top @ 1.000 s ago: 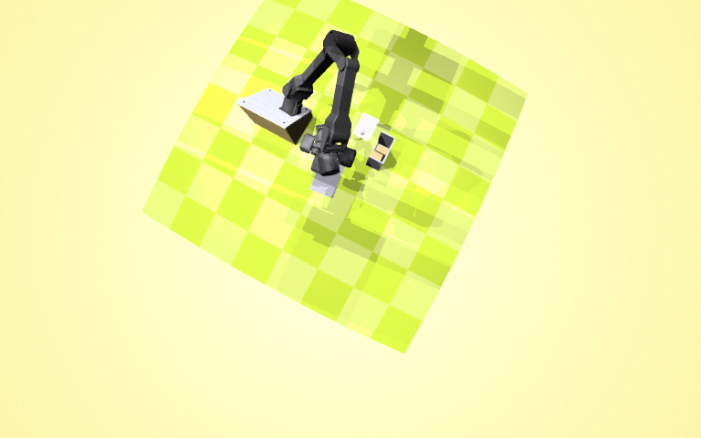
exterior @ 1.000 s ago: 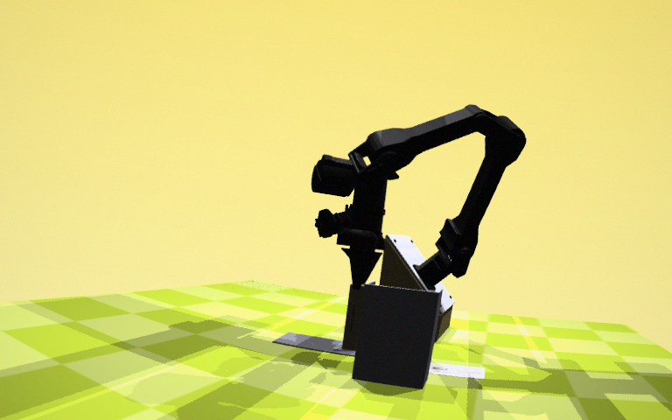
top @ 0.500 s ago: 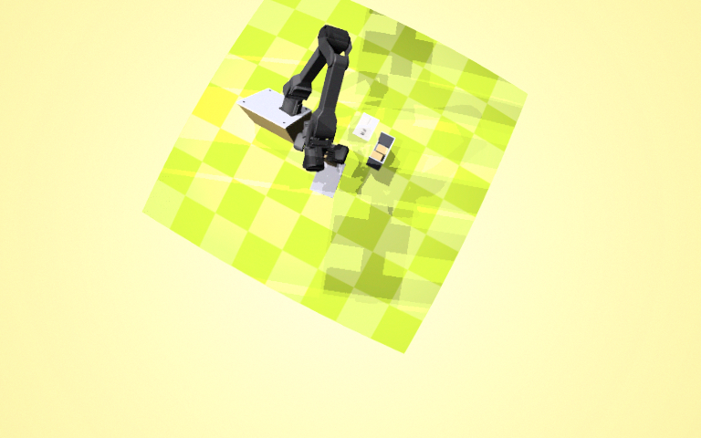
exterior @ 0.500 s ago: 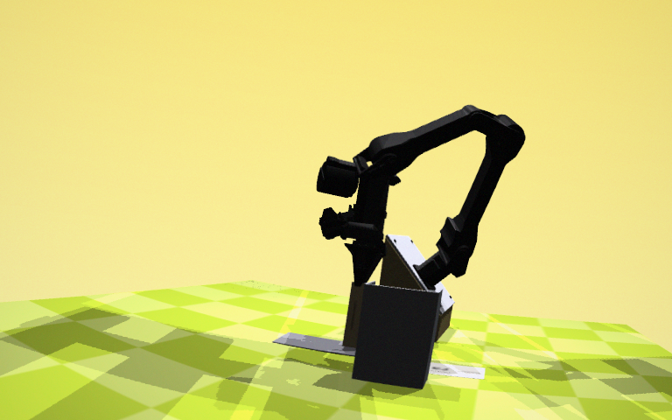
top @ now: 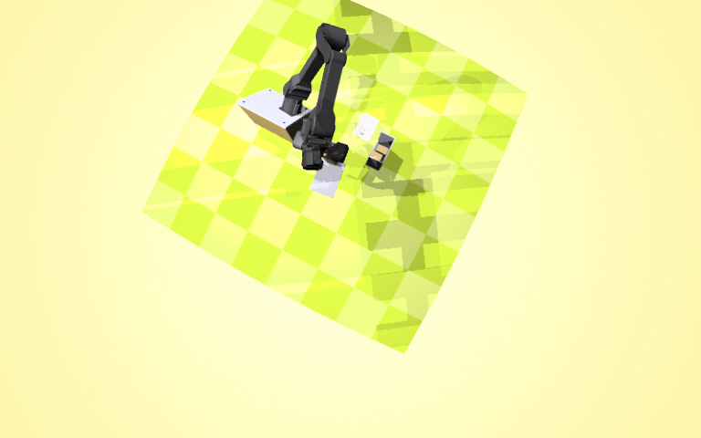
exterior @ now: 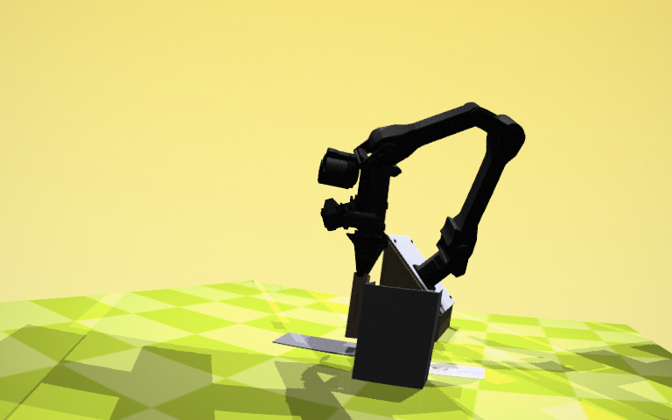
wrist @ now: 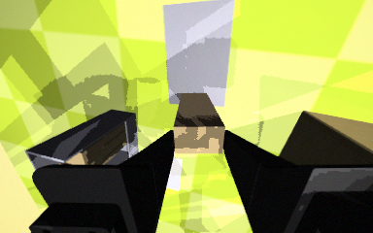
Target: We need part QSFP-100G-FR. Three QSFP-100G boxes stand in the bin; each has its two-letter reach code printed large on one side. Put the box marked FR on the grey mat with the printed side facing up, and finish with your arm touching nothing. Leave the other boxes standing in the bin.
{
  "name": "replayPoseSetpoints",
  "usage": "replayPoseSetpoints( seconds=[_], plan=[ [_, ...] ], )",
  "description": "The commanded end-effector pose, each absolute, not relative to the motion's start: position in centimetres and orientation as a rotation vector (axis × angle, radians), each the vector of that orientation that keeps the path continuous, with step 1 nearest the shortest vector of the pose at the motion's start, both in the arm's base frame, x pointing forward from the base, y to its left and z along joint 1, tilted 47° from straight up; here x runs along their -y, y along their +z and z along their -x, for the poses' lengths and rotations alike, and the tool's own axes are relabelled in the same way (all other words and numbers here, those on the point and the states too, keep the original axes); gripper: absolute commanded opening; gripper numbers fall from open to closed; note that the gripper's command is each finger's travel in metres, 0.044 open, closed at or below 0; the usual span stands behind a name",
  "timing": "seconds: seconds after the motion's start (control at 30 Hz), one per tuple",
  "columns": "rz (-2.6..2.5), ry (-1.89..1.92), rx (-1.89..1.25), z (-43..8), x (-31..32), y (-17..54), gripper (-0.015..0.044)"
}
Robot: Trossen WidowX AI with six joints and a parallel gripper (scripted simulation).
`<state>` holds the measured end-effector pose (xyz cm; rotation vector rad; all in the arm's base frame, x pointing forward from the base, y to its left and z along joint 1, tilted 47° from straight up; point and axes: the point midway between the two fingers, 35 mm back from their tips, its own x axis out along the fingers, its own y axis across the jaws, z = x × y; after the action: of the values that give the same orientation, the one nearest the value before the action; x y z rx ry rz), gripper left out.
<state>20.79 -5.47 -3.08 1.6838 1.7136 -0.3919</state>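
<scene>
My gripper (exterior: 363, 274) (wrist: 198, 135) is shut on a tan box (exterior: 353, 309) (wrist: 199, 141) by its upper end. The box hangs upright outside the bin, close to one end of the grey mat (top: 326, 182) (exterior: 309, 342) (wrist: 200, 53); its lower end looks a little above the surface. No code is readable on the faces in view. The dark grey bin (exterior: 396, 336) (wrist: 63, 142) stands upright to the left in the wrist view. Two tan boxes, one (top: 382, 150) and another (top: 376, 156), stand inside it; their codes are hidden.
A white card (top: 369, 123) (exterior: 468, 374) (wrist: 175, 177) lies near the bin; its print is too small to read. The arm's sloped base block (top: 266, 103) (exterior: 407, 251) (wrist: 322, 141) stands on the other side of the gripper from the bin.
</scene>
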Motion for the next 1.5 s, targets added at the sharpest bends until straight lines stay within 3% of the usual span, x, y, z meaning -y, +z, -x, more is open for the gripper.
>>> replayPoseSetpoints(
  seconds=[0.0,1.47],
  plan=[
    [-1.676,-0.39,-1.712,-20.9,6.1,-2.5,0.0152],
    [-1.685,-0.467,-1.695,-24.8,3.7,1.9,0.0152]
  ],
)
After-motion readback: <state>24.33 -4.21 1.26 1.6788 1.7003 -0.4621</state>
